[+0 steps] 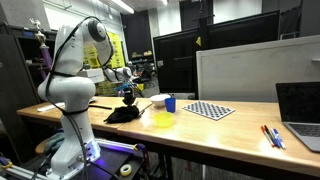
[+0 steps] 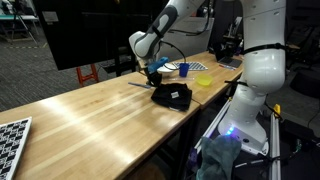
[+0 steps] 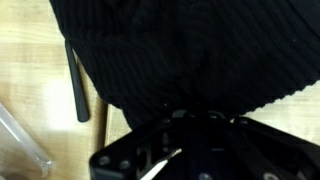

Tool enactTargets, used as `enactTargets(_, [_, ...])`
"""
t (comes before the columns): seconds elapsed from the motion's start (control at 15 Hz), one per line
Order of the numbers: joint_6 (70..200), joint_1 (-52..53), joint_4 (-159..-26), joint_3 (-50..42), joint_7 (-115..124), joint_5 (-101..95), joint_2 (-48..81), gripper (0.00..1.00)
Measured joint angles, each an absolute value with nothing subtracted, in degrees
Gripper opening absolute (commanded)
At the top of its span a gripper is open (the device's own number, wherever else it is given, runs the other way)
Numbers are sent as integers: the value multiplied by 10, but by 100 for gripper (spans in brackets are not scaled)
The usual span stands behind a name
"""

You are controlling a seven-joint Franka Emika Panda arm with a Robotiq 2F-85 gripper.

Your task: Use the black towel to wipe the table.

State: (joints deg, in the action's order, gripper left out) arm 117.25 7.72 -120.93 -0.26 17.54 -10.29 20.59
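towel lies bunched just beneath my tool on the worktop; i can't tell whether its jaws grip it.

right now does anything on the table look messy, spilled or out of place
Nothing looks spilled or broken. The only untidy thing is the black towel, which sits bunched in a heap near the edge of the table rather than lying flat. The blue cup stands upright.
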Motion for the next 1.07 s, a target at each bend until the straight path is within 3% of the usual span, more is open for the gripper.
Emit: enactTargets(1.07, [1388, 138, -1314, -6, 498, -361, 154, 0])
